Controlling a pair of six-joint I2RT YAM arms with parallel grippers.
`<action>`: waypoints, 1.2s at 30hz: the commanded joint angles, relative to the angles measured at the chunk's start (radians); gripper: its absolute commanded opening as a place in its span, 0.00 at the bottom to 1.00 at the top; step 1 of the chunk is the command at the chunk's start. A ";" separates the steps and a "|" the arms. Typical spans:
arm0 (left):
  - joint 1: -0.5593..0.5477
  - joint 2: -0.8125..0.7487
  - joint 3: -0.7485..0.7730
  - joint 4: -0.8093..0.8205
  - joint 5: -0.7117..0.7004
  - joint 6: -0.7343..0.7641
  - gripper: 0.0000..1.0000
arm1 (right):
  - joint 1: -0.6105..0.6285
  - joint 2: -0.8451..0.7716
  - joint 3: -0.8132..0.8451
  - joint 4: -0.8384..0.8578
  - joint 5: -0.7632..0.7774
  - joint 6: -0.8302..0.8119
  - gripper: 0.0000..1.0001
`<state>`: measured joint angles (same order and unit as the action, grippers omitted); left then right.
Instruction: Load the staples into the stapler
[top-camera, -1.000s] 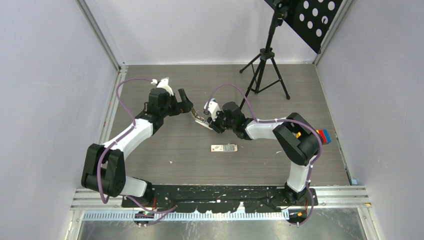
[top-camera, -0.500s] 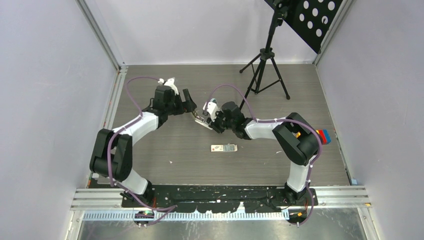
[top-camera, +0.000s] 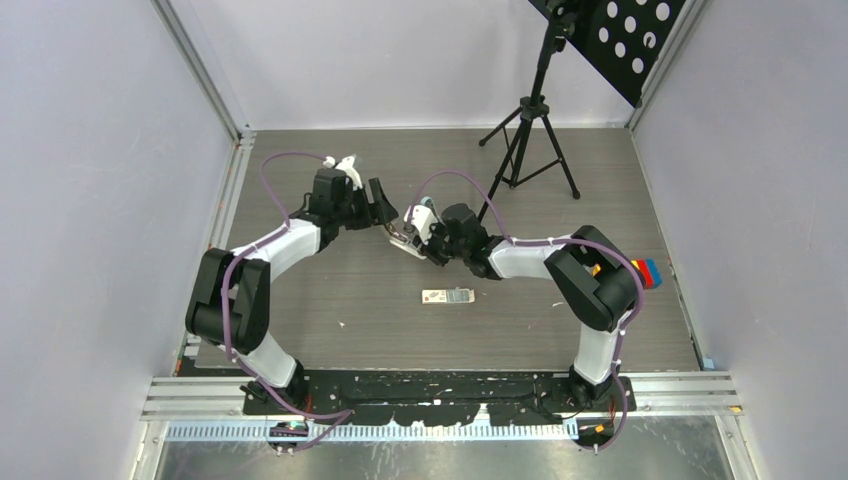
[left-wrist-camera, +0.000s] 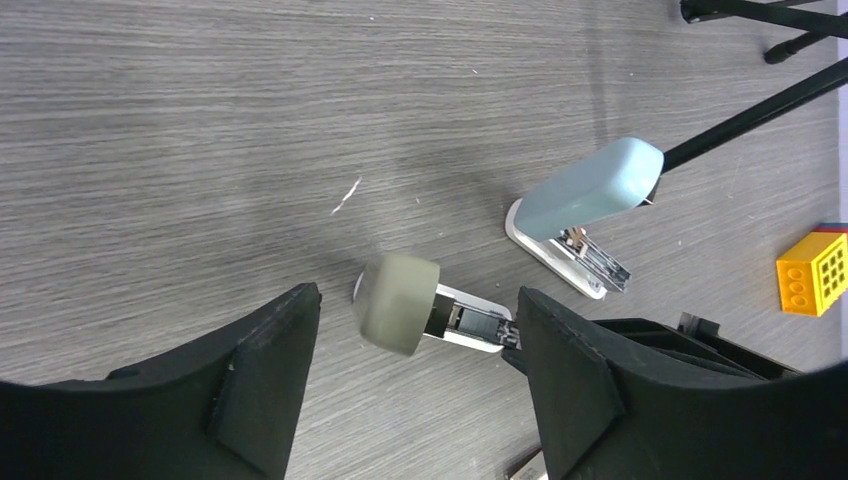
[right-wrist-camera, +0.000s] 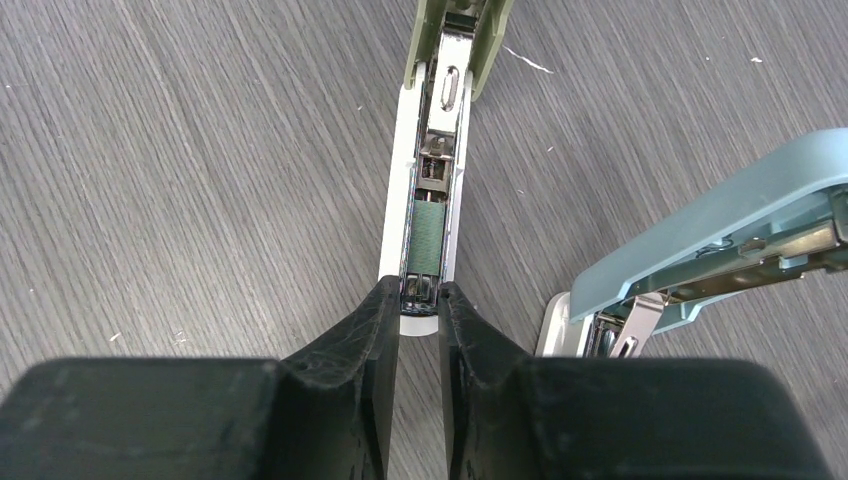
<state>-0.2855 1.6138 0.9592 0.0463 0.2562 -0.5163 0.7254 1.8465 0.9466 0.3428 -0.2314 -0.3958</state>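
Now green stapler (right-wrist-camera: 430, 230), long axis inline w/ right claw (right-wrist-camera: 419, 292), straight ahead.

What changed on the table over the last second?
The left arm swung its elbow inward, and the left gripper edged closer to the olive-green stapler. Its open jaws now straddle the lid end, apparently without touching. Nothing was taken hold of or let go. Unchanged: the right gripper pinching that stapler's other end, the blue stapler beside it, and the staples box lying off on its own.
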 joint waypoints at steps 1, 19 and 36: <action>0.001 -0.010 0.035 0.015 0.063 0.005 0.71 | 0.014 0.023 0.021 -0.034 -0.011 -0.005 0.22; -0.158 -0.089 0.000 -0.043 0.073 0.030 0.49 | 0.017 0.022 0.018 -0.012 -0.015 0.029 0.18; -0.207 -0.231 -0.090 -0.040 -0.031 -0.022 0.60 | 0.017 -0.079 -0.001 -0.057 0.014 0.101 0.38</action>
<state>-0.4725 1.4952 0.8692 -0.0013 0.2550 -0.5621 0.7315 1.8355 0.9489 0.3305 -0.2337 -0.3443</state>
